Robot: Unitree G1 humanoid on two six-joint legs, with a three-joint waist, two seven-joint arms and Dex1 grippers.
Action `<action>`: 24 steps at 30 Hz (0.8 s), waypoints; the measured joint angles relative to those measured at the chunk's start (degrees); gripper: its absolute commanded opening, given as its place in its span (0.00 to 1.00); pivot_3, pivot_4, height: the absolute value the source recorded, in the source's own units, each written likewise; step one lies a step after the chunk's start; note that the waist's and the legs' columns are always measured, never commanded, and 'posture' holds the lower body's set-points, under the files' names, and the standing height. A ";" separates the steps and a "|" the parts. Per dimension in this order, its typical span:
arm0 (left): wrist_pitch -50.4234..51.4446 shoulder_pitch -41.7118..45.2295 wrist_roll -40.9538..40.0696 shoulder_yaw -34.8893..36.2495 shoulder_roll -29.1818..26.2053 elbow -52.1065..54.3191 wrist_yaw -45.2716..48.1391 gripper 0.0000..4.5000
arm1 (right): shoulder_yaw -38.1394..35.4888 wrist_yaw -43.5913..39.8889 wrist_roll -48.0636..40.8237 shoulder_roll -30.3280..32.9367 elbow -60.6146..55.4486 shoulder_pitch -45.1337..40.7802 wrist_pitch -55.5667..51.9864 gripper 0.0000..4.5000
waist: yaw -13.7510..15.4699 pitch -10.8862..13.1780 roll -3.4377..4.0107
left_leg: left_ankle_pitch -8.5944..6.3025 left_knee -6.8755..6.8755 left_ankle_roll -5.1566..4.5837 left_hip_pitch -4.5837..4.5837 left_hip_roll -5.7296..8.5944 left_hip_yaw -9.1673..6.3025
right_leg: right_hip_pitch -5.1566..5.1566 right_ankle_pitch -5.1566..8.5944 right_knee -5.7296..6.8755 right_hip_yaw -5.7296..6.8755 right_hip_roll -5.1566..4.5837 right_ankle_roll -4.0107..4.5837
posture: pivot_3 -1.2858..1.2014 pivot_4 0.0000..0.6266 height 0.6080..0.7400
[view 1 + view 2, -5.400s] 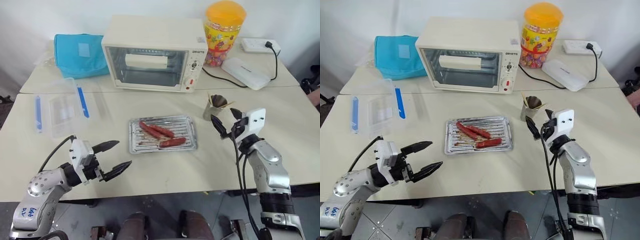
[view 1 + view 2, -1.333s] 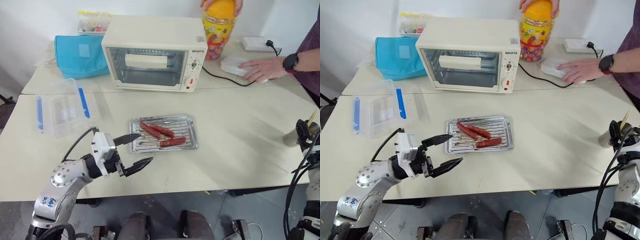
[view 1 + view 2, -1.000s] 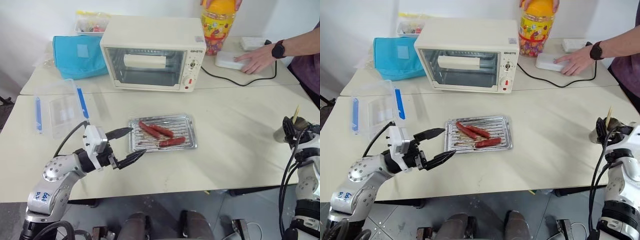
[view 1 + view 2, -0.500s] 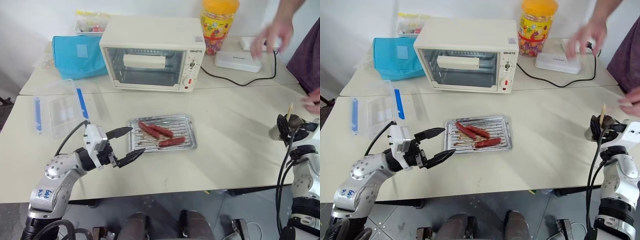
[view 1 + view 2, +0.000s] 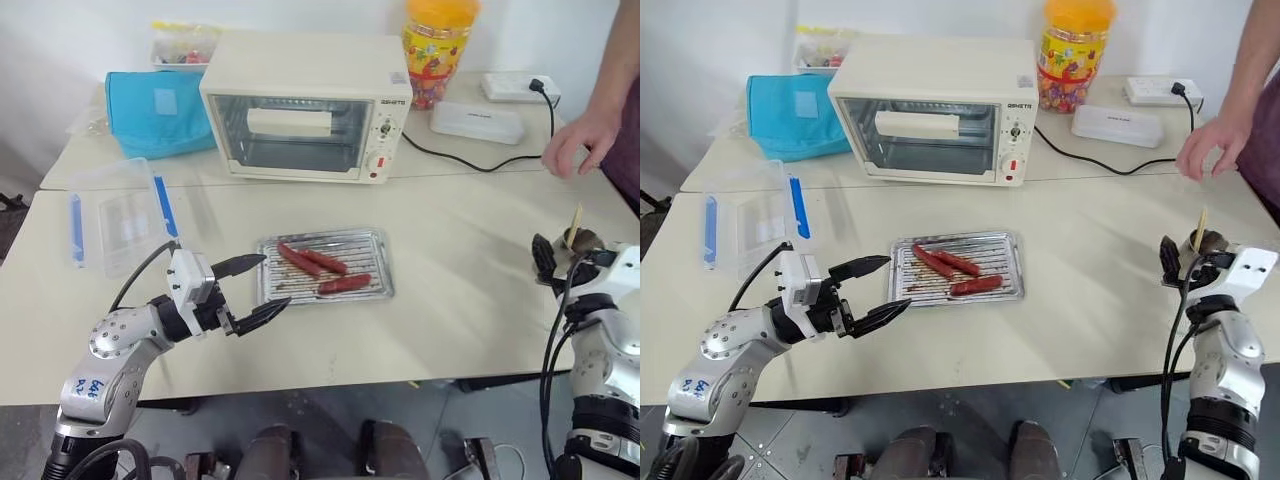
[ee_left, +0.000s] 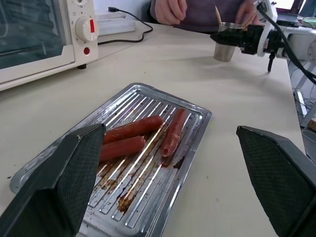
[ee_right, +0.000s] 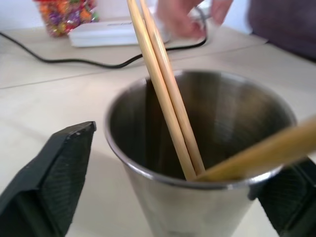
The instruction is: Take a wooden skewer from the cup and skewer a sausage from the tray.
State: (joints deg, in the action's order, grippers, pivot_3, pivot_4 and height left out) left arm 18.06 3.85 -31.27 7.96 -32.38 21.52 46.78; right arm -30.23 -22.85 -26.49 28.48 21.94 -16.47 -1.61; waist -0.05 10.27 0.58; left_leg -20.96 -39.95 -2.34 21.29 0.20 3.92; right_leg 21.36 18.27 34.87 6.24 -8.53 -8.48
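Note:
The silver tray (image 5: 275, 288) lies mid-table with three sausages (image 5: 323, 262) on its ridged bottom. My left gripper (image 5: 272, 282) hovers open just left of the tray, and its wrist view looks over the sausages (image 6: 129, 129). Near the table's right edge stands the steel cup (image 7: 163, 207) with wooden skewers (image 7: 163, 84) leaning in it. My right gripper (image 5: 565, 262) is open, one finger on each side of the cup (image 5: 582, 240). A gap shows between cup and finger (image 7: 49, 182).
A toaster oven (image 5: 305, 105), an orange-lidded candy jar (image 5: 438, 50), a white case (image 5: 478, 122) and a power strip (image 5: 515, 88) stand at the back. A person's hand (image 5: 575, 145) hangs above the table behind the cup. A clear blue-edged box (image 5: 125, 215) lies at the left.
My right gripper's fingers have spread apart from the cup. The person's hand has left the white case and drawn back toward the right edge. My left arm has moved a little.

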 measured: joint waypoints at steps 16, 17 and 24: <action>0.00 0.28 0.00 0.01 -0.06 -1.03 0.88 1.00 | -0.36 1.33 -1.31 -1.04 -9.68 6.98 0.54 0.99 | -0.04 0.00 0.00 | 0.00 0.01 0.00 0.01 0.01 -0.02 | 0.00 0.00 -0.01 -0.01 0.00 0.00 | 0.52 0.24 1.00; 0.00 0.39 0.00 -0.01 -0.06 -1.39 0.88 1.00 | -0.47 1.80 -1.26 -1.37 -10.06 7.11 0.65 0.99 | -0.04 0.00 0.00 | 0.00 0.00 0.00 0.00 0.01 -0.02 | 0.00 0.00 0.00 -0.01 0.00 0.00 | 0.52 0.24 1.00; -0.07 2.42 0.05 -0.36 -0.01 -2.62 1.64 1.00 | -1.58 2.19 -2.02 -1.94 -14.11 9.91 1.57 0.99 | 0.02 0.00 0.01 | 0.00 0.01 0.00 0.01 0.01 -0.04 | 0.00 0.00 0.01 0.00 0.00 0.00 | 0.52 0.24 1.00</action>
State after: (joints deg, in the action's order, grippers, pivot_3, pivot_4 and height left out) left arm 17.99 6.27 -31.22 7.60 -32.39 18.89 48.43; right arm -31.81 -20.66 -28.51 26.54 7.83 -6.56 -0.04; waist -0.03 10.28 0.59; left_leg -20.96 -39.95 -2.34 21.30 0.21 3.88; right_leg 21.36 18.27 34.88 6.24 -8.53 -8.48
